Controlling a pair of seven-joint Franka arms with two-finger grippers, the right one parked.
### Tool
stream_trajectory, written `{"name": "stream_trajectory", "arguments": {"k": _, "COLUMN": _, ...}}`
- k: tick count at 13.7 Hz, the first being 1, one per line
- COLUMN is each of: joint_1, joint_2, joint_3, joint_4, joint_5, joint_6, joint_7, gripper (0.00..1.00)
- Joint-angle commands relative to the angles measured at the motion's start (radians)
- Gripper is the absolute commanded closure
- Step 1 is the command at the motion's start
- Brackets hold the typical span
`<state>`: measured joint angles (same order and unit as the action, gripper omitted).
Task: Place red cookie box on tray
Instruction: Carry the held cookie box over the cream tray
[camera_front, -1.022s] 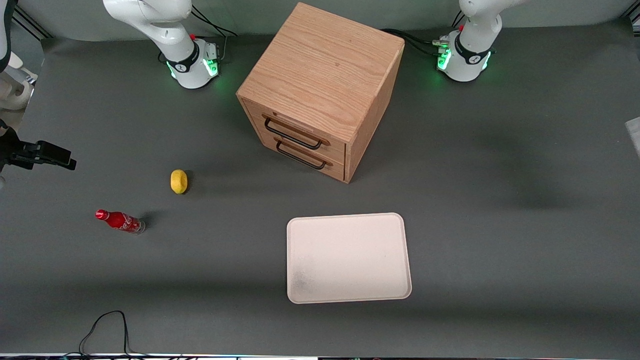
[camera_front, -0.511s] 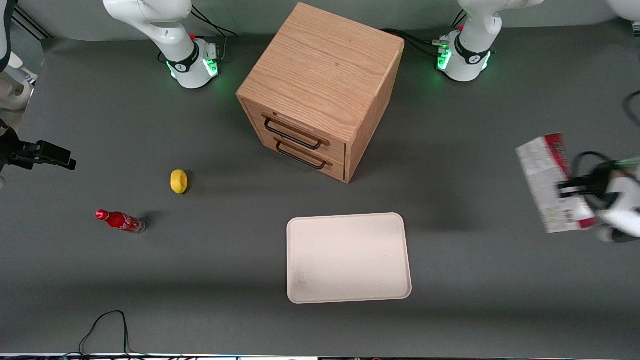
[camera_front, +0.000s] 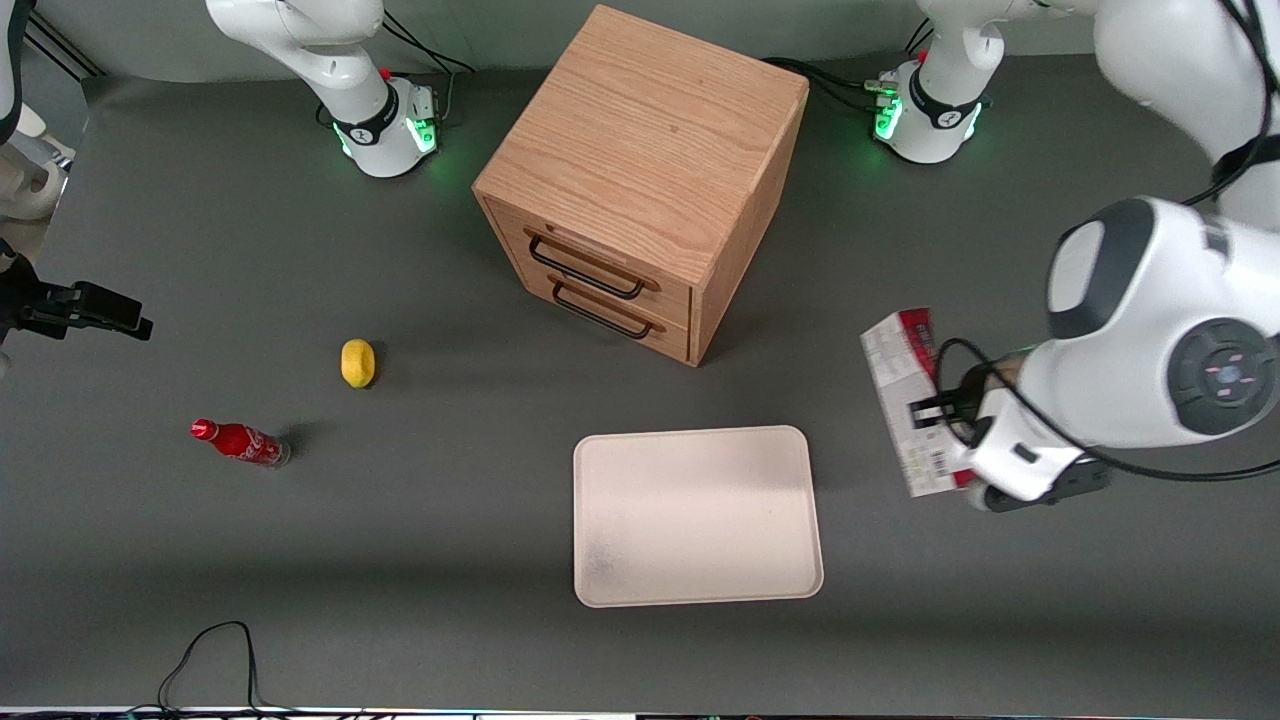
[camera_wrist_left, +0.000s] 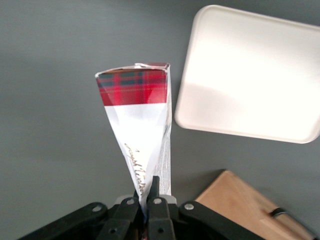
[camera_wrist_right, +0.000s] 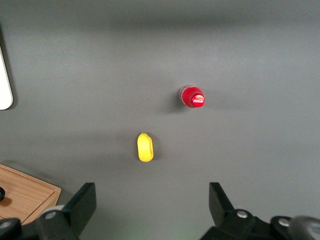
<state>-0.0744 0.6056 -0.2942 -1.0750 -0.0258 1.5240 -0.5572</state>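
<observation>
The gripper is clamped on the red cookie box, apparently carried above the table. The tray lies near, toward the parked arm's end; carrying over and setting down remain.

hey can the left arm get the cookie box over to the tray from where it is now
Probably yes. The gripper, shut on the red cookie box, hangs beside the tray, with only bare table between them.

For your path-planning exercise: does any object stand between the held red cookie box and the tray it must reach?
Nothing visible does. The end effector grips the red cookie box above bare table, toward the working arm's end of the tray. The wooden cabinet stands farther from the front camera, off that path.
</observation>
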Motion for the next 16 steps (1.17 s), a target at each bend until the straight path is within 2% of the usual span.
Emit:
{"name": "stream_trajectory", "arguments": {"k": 1, "joint_1": -0.03, "joint_2": 0.107, "joint_3": -0.051, "joint_4": 0.096, "joint_5": -0.011, "joint_6": 0.082, "joint_7": -0.075, "gripper": 1.0}}
{"name": "stream_trajectory", "arguments": {"k": 4, "joint_1": -0.097, "joint_2": 0.192, "joint_3": -0.031, "joint_4": 0.107, "joint_5": 0.062, "joint_6": 0.201, "joint_7": -0.058, "gripper": 1.0}}
{"name": "stream_trajectory", "arguments": {"k": 6, "joint_1": -0.148, "joint_2": 0.241, "joint_3": -0.02, "joint_4": 0.112, "joint_5": 0.169, "joint_6": 0.272, "joint_7": -0.037, "gripper": 1.0}}
{"name": "stream_trajectory", "arguments": {"k": 9, "joint_1": -0.154, "joint_2": 0.327, "joint_3": 0.006, "joint_4": 0.15, "joint_5": 0.178, "joint_6": 0.349, "joint_7": 0.074, "gripper": 1.0}}
{"name": "stream_trajectory", "arguments": {"k": 16, "joint_1": -0.156, "joint_2": 0.395, "joint_3": 0.004, "joint_4": 0.159, "joint_5": 0.176, "joint_6": 0.395, "joint_7": 0.072, "gripper": 1.0}}
